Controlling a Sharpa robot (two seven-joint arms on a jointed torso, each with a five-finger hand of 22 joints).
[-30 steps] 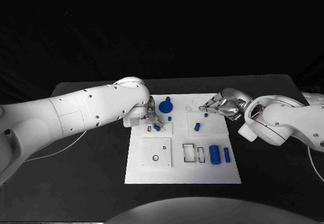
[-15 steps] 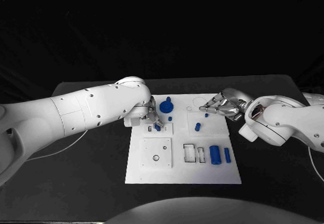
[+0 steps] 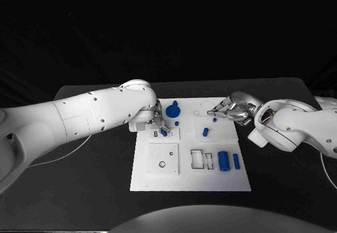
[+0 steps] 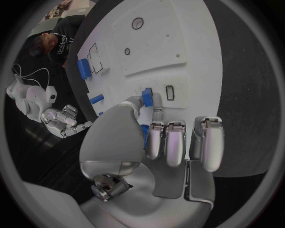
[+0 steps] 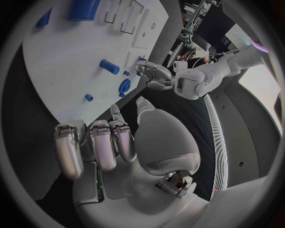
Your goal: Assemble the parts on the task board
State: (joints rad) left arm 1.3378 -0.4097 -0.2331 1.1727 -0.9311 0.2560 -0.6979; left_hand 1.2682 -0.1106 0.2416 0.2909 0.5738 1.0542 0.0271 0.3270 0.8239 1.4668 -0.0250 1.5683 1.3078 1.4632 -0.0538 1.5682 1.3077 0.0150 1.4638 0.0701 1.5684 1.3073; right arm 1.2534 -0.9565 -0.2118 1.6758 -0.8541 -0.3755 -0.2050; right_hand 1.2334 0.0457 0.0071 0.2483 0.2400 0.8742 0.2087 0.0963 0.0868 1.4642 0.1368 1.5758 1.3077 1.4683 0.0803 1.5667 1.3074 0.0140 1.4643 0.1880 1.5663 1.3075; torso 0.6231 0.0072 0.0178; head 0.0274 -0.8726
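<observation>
The white task board (image 3: 188, 179) is laid flat on the black bench (image 3: 88, 178), its long axis running from 6 o'clock to 12 o'clock in the head view. Nearest, toward 5 o'clock of the board, a thick blue cylinder (image 3: 223, 161) and a thinner blue bar (image 3: 236, 161) are seen lying side by side, both with their long axes along the board's length; just beside them at 9 o'clock two outlined rectangular slots (image 3: 196, 158) are cut in the board. At 7 o'clock a raised square plate (image 3: 162, 159) with a small dark hole is seen.

Farther up, right of centre, a short blue peg (image 3: 205, 131) is found lying slightly tilted, its long axis pointing toward 1 o'clock. At the board's left edge a small blue part (image 3: 163, 131) is pinched between the thumb and fingers of the left hand (image 3: 157, 120); in the left wrist view the part (image 4: 147, 94) is held upright at the fingertips, close to a small slot. Beyond it a round blue knob (image 3: 173, 111) is seen at 11 o'clock.

At 2 o'clock, by the board's right edge, the right hand (image 3: 230, 111) is held with its fingers curled together and nothing in them.
</observation>
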